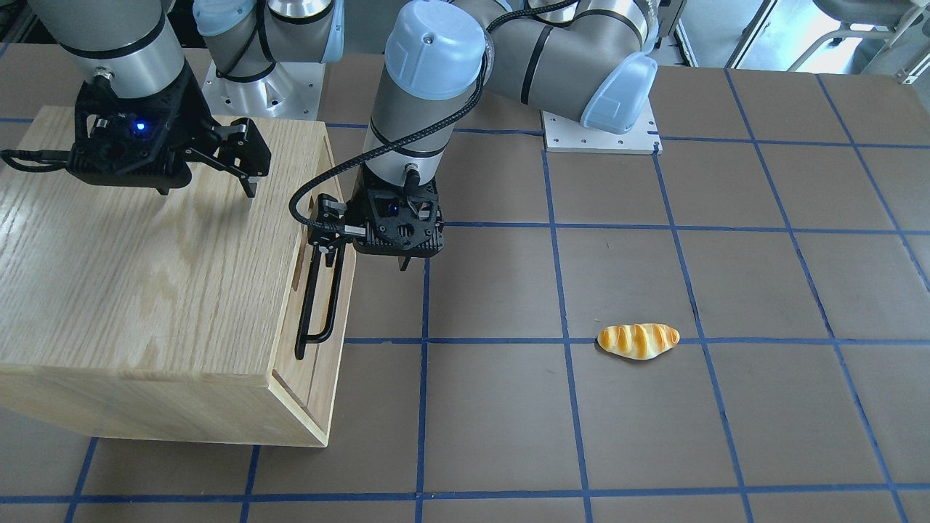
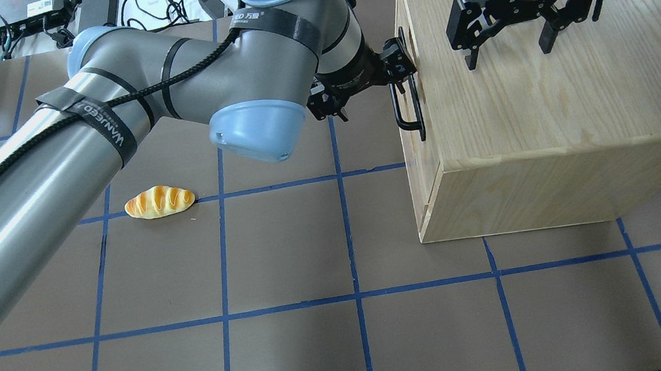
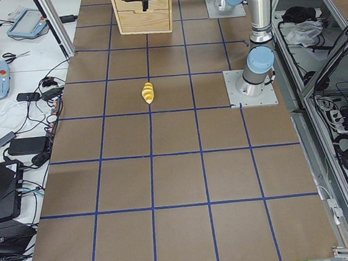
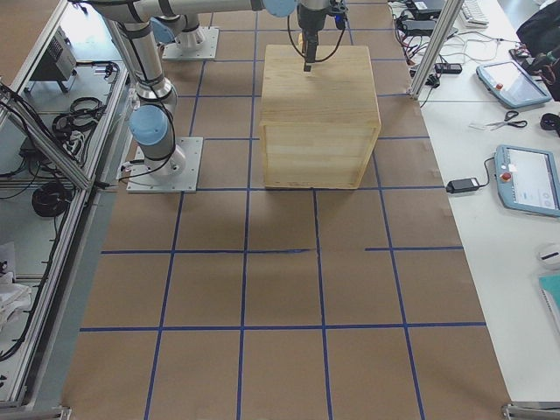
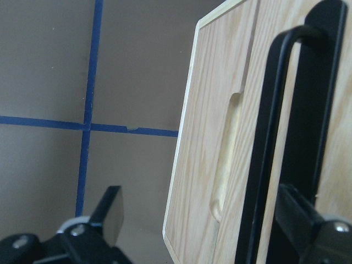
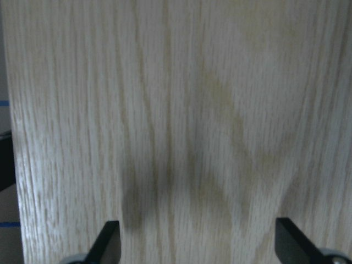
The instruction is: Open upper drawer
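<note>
Overhead exterior: left tool (image 5: 203, 220), fingers apart, straddles the upper drawer (image 2: 422, 157) handle (image 5: 263, 181); right tool (image 2: 508, 53) hangs spread over the cabinet (image 2: 551, 112).

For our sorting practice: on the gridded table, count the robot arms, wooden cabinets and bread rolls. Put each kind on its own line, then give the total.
Robot arms: 2, the left arm and the right arm
Wooden cabinet: 1
Bread roll: 1
Total: 4
</note>
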Action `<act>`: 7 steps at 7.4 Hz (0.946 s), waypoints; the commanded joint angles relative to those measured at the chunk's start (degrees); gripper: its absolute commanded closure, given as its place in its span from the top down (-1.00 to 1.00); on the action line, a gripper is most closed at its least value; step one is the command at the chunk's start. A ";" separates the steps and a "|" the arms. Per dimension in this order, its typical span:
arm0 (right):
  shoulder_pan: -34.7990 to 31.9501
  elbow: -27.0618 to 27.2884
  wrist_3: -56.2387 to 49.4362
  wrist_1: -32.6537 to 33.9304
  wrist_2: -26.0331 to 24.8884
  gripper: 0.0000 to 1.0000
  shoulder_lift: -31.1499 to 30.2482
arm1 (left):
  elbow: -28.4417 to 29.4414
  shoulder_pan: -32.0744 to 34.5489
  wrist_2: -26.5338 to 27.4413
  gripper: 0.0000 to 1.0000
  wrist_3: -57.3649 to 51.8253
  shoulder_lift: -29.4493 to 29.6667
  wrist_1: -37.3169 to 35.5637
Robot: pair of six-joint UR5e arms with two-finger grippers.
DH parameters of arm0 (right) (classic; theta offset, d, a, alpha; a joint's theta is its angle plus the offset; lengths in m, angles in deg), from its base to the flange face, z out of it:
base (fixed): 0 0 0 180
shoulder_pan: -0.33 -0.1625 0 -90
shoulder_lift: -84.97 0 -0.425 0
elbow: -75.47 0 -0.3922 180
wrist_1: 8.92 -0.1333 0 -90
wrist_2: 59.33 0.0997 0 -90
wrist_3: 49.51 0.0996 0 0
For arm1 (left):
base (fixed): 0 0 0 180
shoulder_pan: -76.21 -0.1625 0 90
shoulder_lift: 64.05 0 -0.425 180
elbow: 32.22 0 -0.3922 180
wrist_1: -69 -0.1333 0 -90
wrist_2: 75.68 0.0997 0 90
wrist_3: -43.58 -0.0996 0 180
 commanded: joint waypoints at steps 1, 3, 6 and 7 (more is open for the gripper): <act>0.00 -0.01 0.02 0.00 0.00 1.00 0.00 | 0.00 0.12 -0.07 1.00 0.07 0.27 -0.60; 0.00 -0.01 -0.06 0.00 0.00 1.00 0.00 | 0.00 0.12 -2.24 1.00 1.20 1.41 -0.69; 0.00 -0.01 -0.06 0.00 0.00 1.00 0.00 | 0.61 0.03 -0.52 1.00 0.33 1.85 -0.69; 0.00 -0.01 -0.06 0.00 0.00 1.00 0.00 | 1.31 0.03 1.15 1.00 0.25 2.37 -0.69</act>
